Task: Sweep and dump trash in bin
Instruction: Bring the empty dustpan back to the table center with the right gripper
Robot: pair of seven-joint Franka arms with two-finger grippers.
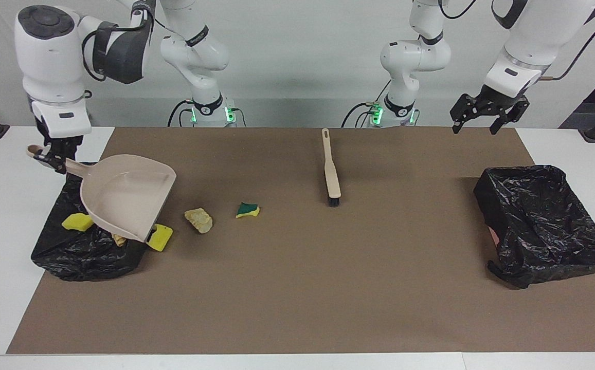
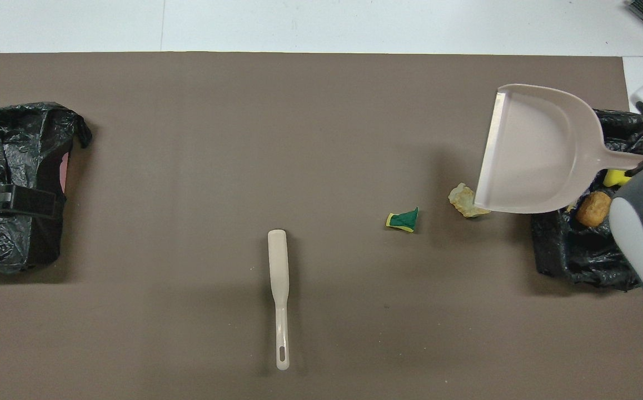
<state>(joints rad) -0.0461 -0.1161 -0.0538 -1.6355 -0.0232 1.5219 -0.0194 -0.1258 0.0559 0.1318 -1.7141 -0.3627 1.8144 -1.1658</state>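
Out on the brown mat, a pale beige crumbly chunk (image 1: 198, 220) lies on its side, and beside it toward the left arm's end sits a small sponge scrap with a green top and yellow underside (image 1: 248, 209), the two apart. Toward the right arm's end, a flat yellow sponge piece (image 1: 160, 237) rests on the mat touching the wall of the black-lined bin (image 1: 86, 257). Inside that bin a chunky yellow sponge piece (image 1: 77, 222) shows on the liner, with a golden-brown bread-like roll (image 2: 593, 209) nearby and another brown bit (image 1: 119, 239) peeking from under the beige plastic dustpan (image 1: 125, 198).
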